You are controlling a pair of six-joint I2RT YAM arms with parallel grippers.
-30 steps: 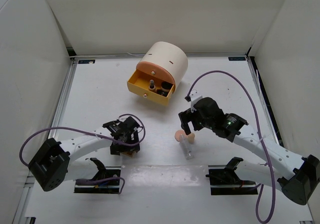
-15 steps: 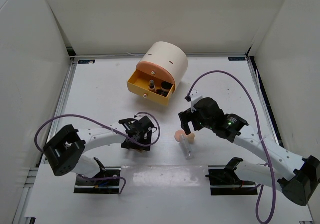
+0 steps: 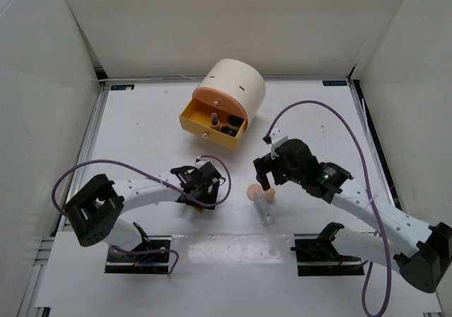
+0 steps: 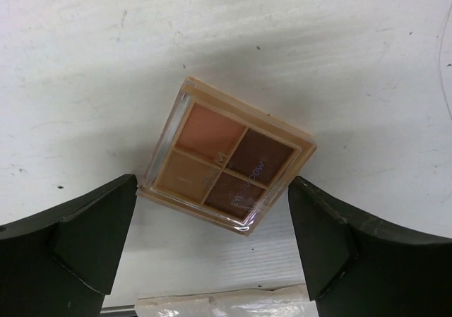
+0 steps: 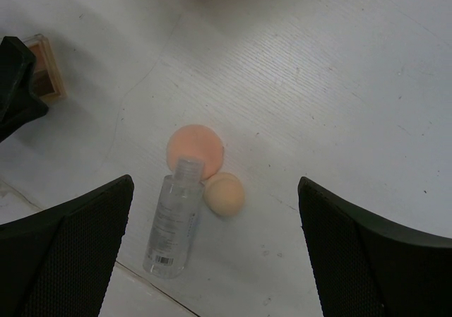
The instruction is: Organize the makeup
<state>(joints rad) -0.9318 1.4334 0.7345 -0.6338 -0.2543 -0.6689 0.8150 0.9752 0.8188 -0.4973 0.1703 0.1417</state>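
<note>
**Left side.** The left gripper (image 3: 201, 192) has its jaws released and spread wide, with nothing in them. It hangs directly over the square, peach-framed, clear-lidded eyeshadow palette (image 4: 229, 154) with 4 pans. The palette lies flat on the white table surface (image 3: 141, 126), close to the near edge and left of centre. It sits between the 2 fingers, turned diagonal to them, and the wrist view shows no contact.

**Right side.** The right gripper (image 3: 265, 177) is likewise released and empty. Below it, close to the near edge and right of centre, are 3 items:
- a flat round peach sponge (image 5: 195, 146)
- a small egg-shaped peach sponge (image 5: 224, 193)
- a clear plastic tube (image 5: 171, 225) lying on its side

The tube's cap end touches the round sponge, and the egg sponge is just beside both.

**Box.** The cream cylinder box (image 3: 236, 84) stands toward the far edge with its yellow drawer (image 3: 215, 137) pulled open. A few small dark items are inside, too small to identify.

**Judgement.** Both arms look to be at pre-grasp, and 4 items are not yet stowed.

**Risks.**
1. The palette is thin and sits diagonal to the fingers. Fingers closing on its corners could spin it or squeeze it out sideways, and a descent that goes too deep would scrape the surface.
2. The 3 right-side items are crowded. A finger lowered for 1 sponge may nudge the tube, which is round and could roll toward the near edge.
3. The sponges are soft and may deform and slip from the jaws.
4. 2 arms heading for 1 drawer could clash.
</note>
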